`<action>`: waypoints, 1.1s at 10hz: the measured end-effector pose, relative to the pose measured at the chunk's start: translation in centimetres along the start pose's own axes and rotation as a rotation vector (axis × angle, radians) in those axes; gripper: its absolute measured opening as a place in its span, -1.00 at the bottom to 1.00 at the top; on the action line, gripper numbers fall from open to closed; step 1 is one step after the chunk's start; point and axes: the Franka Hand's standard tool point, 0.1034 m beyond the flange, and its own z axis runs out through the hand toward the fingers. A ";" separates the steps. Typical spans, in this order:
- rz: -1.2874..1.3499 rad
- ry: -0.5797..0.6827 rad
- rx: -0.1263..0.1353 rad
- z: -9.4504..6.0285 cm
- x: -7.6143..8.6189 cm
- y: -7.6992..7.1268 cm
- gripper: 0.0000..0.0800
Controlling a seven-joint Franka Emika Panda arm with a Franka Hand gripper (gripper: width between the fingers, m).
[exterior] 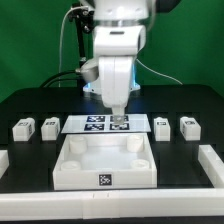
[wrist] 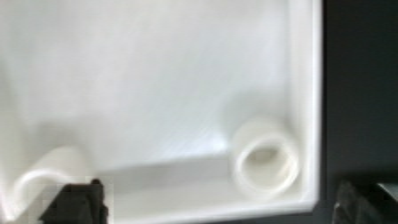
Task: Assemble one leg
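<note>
Four white legs with marker tags stand in a row on the black table, two at the exterior view's left (exterior: pixel 22 128) (exterior: pixel 48 126) and two at its right (exterior: pixel 163 126) (exterior: pixel 189 126). The large white tray-like slab (exterior: pixel 75 170) lies at the front centre. My gripper (exterior: pixel 118 117) points down over the slab's far edge, away from every leg. In the wrist view my gripper (wrist: pixel 222 197) is open and empty, with its dark fingertips (wrist: pixel 75 200) wide apart, the right one over the black table beyond the slab's edge and the left one over the slab. A round corner socket (wrist: pixel 267 165) shows there.
The marker board (exterior: pixel 90 124) lies flat behind the slab, under my gripper. White raised bars sit at the table's left (exterior: pixel 4 160) and right (exterior: pixel 212 165) front edges. Cables hang behind the arm (exterior: pixel 75 40).
</note>
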 end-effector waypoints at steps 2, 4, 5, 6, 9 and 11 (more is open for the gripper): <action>-0.084 -0.005 0.004 0.6 -0.7 -0.5 0.63; -0.064 -0.005 0.005 0.6 -0.8 -0.5 0.63; -0.058 -0.004 0.009 0.8 -0.8 -0.6 0.63; -0.045 -0.002 0.024 1.5 -0.9 -1.0 0.63; -0.021 0.017 0.049 5.3 -1.9 -2.2 0.63; -0.014 0.021 0.058 6.1 -2.0 -2.4 0.63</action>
